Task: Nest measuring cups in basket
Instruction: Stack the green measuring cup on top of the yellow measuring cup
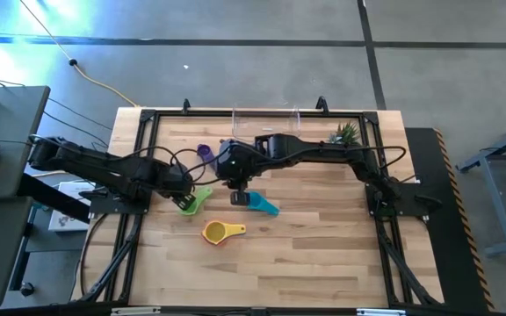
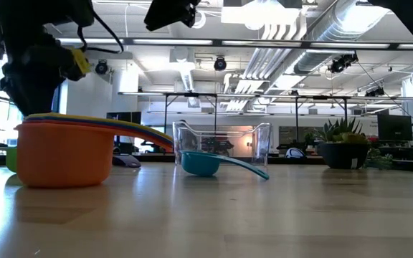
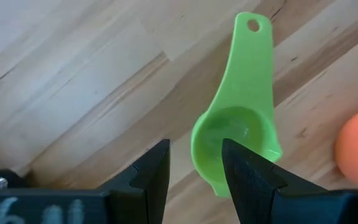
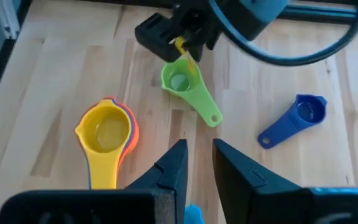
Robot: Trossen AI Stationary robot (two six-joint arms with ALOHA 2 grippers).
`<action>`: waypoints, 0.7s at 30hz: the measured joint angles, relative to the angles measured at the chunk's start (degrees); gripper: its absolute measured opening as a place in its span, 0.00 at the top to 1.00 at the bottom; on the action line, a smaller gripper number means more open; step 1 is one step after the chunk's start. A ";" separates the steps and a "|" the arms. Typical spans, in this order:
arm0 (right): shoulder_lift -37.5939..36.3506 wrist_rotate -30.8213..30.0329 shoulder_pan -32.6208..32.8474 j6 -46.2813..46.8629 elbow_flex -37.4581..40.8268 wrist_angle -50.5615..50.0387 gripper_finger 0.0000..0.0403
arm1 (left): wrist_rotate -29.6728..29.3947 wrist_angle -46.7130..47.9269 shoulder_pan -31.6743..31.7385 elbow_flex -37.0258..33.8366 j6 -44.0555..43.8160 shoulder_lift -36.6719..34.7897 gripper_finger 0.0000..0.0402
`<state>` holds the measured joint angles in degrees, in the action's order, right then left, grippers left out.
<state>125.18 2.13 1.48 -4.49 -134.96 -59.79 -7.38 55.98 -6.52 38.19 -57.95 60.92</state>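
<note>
A green measuring cup (image 3: 235, 140) lies on the table with its bowl up. My left gripper (image 3: 194, 163) is open right above it, one finger over the bowl and one outside the rim; it also shows in the high view (image 1: 183, 200). My right gripper (image 4: 197, 152) hangs above the table with a narrow gap between its fingers, over the teal cup (image 1: 259, 205). The teal cup's bowl rests on the table (image 2: 200, 164). A yellow cup (image 4: 107, 132) sits nested in an orange one (image 2: 63, 154) with others. A blue cup (image 4: 297, 117) lies alone. The clear basket (image 2: 224, 143) stands at the far edge. My left gripper comes at the green cup from above, astride the bowl's rim (image 3: 197, 146): one finger (image 3: 247, 168) over the inside, the other (image 3: 154, 174) outside. I cannot tell whether a finger touches the cup. The cup lies flat on the table.
A small potted plant (image 1: 345, 133) stands at the far right next to the basket (image 1: 266, 118). The nested stack (image 1: 220, 233) lies near the table's middle, toward the near edge. Black frame rails run along the left and right sides.
</note>
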 joint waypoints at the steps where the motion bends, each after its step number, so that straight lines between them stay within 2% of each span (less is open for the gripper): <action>1: -0.01 -0.15 0.00 0.00 0.00 -0.19 0.83 | 0.11 -0.63 0.00 -0.62 -0.01 0.22 0.66; 7: 0.01 -0.42 0.00 0.00 0.00 -1.37 0.83 | 1.90 -3.95 0.00 -3.26 -0.02 1.42 0.66; 21: 0.02 -0.43 0.00 -0.36 0.00 -1.74 0.83 | 2.71 -6.87 0.00 -3.38 1.03 9.59 0.66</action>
<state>125.20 1.69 1.48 -4.86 -134.96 -61.53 -4.67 49.11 -6.52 34.81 -56.92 70.50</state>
